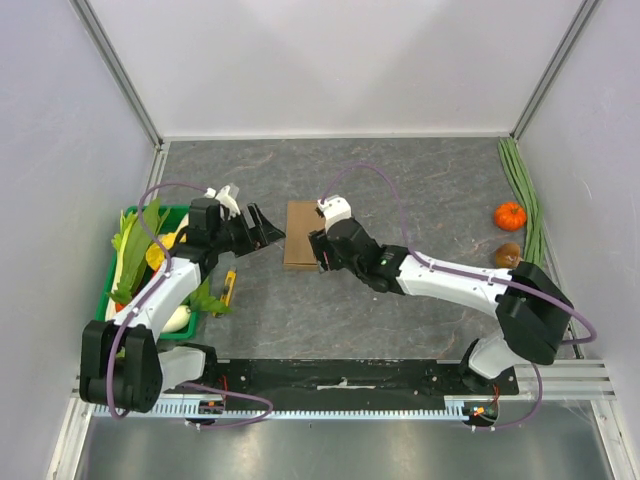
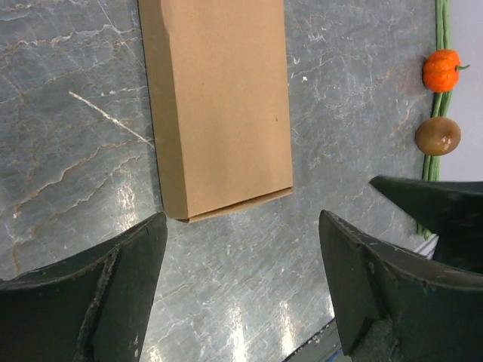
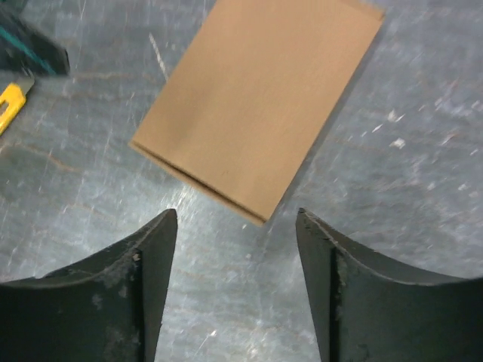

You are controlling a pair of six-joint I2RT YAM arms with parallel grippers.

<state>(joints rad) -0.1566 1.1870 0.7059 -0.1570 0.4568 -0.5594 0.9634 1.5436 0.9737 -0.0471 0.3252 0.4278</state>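
The cardboard box (image 1: 299,235) lay flat mid-table (image 1: 400,310) between the 2 grippers. The left gripper (image 1: 266,230) hung open just beside its left edge. The right gripper (image 1: 320,250) hung open at its near right corner, hiding part of that edge from above; contact was hard to judge. The left wrist view cut off the box's far end but showed a small pumpkin (image 2: 441,69) and brown fruit (image 2: 438,136) beside green stalks (image 2: 440,23). The right wrist view caught a yellow cutter (image 3: 9,105), cropped at the frame edge.
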